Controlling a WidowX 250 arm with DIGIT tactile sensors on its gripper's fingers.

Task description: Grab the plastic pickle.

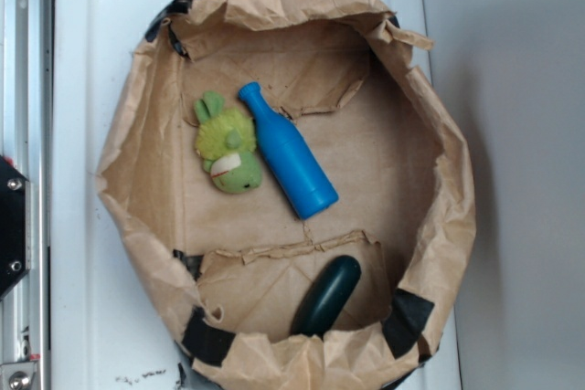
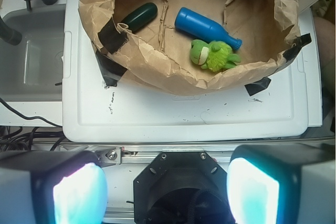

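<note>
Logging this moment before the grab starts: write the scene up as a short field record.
container: brown paper bag, rim rolled down, patched with black tape, on a white plastic lid
target: plastic pickle, dark green, lying against the bag wall, partly hidden by the rim in the exterior view
others: blue bottle on its side, beside the green plush toy
end effector: open, well outside the bag, holding nothing
pickle contact: none

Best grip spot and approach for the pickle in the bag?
Judging from both views, grip the pickle across its narrow middle, coming straight down. It lies flat near the paper bag wall, one end tucked under the rim, so side approaches look blocked. The end effector is open, outside the bag.
</note>
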